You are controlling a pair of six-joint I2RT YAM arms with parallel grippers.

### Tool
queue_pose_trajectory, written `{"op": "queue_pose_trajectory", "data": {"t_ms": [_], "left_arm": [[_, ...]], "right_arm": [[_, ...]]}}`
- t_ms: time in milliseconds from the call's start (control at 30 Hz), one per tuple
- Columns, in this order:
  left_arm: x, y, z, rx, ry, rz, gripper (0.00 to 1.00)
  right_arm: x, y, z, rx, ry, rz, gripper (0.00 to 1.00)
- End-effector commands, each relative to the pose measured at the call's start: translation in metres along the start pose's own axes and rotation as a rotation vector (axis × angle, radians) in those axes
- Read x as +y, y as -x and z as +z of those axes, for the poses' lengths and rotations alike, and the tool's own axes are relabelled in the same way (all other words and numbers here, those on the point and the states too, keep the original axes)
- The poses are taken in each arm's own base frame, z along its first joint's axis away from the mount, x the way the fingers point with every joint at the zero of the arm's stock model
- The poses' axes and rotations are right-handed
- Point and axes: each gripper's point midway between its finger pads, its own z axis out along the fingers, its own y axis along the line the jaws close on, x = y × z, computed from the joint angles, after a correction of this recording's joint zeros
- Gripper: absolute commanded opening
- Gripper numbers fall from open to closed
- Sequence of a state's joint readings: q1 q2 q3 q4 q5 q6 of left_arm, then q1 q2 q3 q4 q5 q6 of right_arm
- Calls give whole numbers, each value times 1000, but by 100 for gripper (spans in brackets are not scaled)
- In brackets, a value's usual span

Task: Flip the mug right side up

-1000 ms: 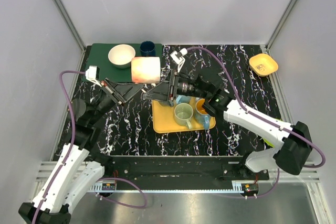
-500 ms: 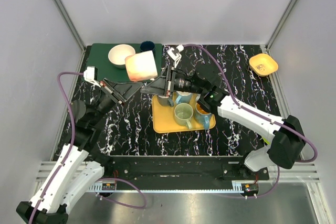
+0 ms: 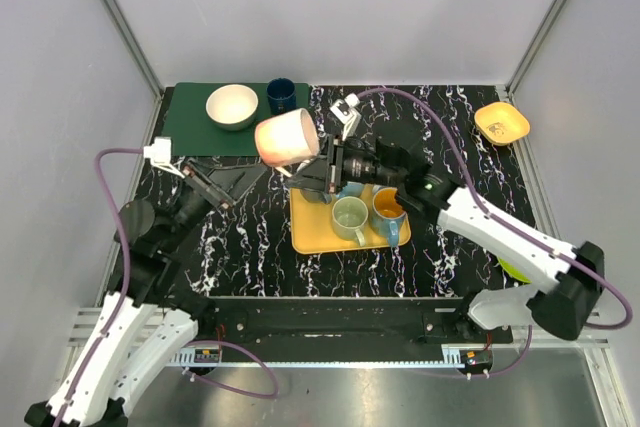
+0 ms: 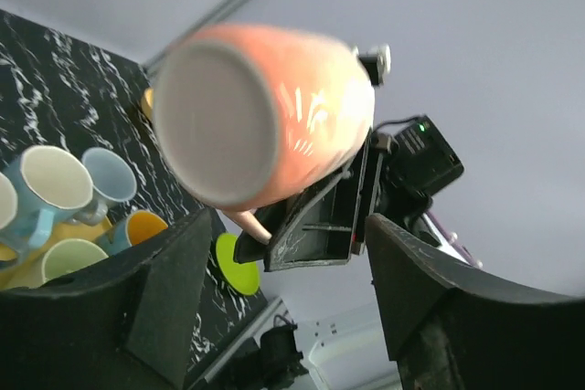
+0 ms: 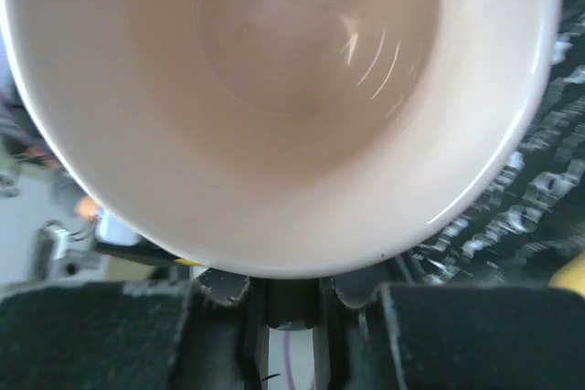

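The pink mug (image 3: 288, 137) hangs in the air above the table's middle, tipped on its side. My right gripper (image 3: 312, 169) is shut on the handle under it. In the right wrist view the mug's pale inside (image 5: 283, 89) fills the frame, with my right gripper (image 5: 283, 308) closed just below the rim. In the left wrist view the mug's flat base (image 4: 215, 130) faces the camera. My left gripper (image 3: 225, 182) stands open to the mug's left, apart from it, and its fingers (image 4: 169, 289) hold nothing.
Below the mug, a yellow tray (image 3: 310, 237) carries a green mug (image 3: 350, 217), an orange mug (image 3: 385, 207) and blue mugs. A white bowl (image 3: 232, 105) sits on a green mat (image 3: 190, 132) beside a dark blue cup (image 3: 281, 95). A yellow bowl (image 3: 502, 123) is back right.
My left gripper has opened and let go of the mug. My right gripper has shut on the mug's handle and now carries it alone.
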State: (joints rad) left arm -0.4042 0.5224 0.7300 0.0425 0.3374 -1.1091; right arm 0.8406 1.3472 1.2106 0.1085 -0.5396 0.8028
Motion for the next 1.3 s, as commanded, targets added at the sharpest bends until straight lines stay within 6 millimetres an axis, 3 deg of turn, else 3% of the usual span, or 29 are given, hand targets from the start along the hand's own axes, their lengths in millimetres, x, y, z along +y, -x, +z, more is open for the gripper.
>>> {"op": "queue_pose_trajectory", "data": {"t_ms": [0,67,300,433,733,933,1267], "left_arm": [[-8,30,-17,-130,86,147,75],[0,35,-24,-159,135,189,77],[86,55,-77,-305,606,239,77],[107,52,-88,-317,696,239,77],[123,46,-90,-316,731,219,77],[132,40,-92,-311,738,193,77],[136,32,-93,-298,726,173,76]], "right_arm": [[9,26,-49,-79,-197,-212,0],[-2,23,-59,-69,-275,-230,0],[-65,-39,-70,155,-592,-277,0],[-92,-69,-70,242,-712,-322,0],[-143,-117,-48,364,-860,-362,0],[-177,-129,-38,357,-986,-322,0],[-202,-141,-22,235,-1090,-133,0]]}}
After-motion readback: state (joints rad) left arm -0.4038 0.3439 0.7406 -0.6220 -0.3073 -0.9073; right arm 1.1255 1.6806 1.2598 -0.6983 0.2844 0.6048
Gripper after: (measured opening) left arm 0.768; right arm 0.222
